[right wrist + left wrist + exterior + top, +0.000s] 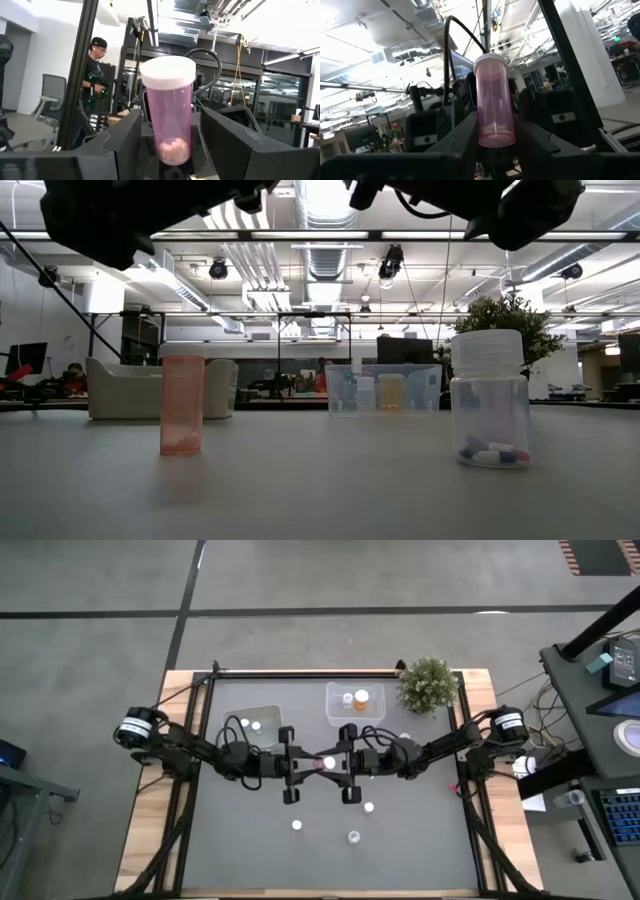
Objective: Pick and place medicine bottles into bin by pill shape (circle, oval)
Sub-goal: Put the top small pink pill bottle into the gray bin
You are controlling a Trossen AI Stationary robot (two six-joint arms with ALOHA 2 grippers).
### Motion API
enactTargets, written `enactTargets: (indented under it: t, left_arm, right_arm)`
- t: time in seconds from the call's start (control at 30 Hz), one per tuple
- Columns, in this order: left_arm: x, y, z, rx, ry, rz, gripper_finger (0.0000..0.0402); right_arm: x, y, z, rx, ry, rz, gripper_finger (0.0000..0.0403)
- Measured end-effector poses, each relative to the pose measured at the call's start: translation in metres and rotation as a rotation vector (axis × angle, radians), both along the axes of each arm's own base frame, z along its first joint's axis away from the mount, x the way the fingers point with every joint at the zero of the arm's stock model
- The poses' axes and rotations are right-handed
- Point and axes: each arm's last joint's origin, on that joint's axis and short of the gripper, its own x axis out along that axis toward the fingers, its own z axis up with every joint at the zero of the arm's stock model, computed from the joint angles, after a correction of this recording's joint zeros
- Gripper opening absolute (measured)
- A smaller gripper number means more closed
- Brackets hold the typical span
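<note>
Holding: the left gripper [495, 142] pinches a pink bottle [495, 102] low on its body, with a finger pressed against each side.
Right gripper: the right gripper [170, 152] meets it nose to nose; its jaws stand spread on either side of the same bottle, and they appear not to be pressing on it.
Where: the bottle hangs in the air over the middle of the table [420, 850], between the two arms.
Look: a see-through pink cylinder with a white cap; a few pale pills lie heaped at its bottom, and their shape is too blurred to tell.
Handling: probably light, stiff plastic with smooth, slippery walls. It is best gripped across the body below the cap, where the sides run straight.
Risk: the bottle could slip or tip if one grip loosens before the other is firm.
Others: more medicine bottles [297, 825] stand loose at the front of the table, and two sit in a clear tub [333, 718] at the back.
Beside tub: a green plant [428, 685].
</note>
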Motion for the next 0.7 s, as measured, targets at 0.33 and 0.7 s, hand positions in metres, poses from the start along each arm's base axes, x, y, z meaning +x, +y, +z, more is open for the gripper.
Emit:
enactTargets:
  t: [0.33,0.7]
  left_arm:
    - [-0.0017,0.0003,-0.0003,0.003,0.001,0.001,0.0091]
    - [-0.0031,0.001,-0.0031,-0.002,0.012,0.02,0.0097]
  right_arm:
    - [-0.0001,0.0,0.0001,-0.01,-0.002,-0.004,0.0138]
    - [0.0001,0.0,-0.0016,0.004,0.011,0.003,0.0132]
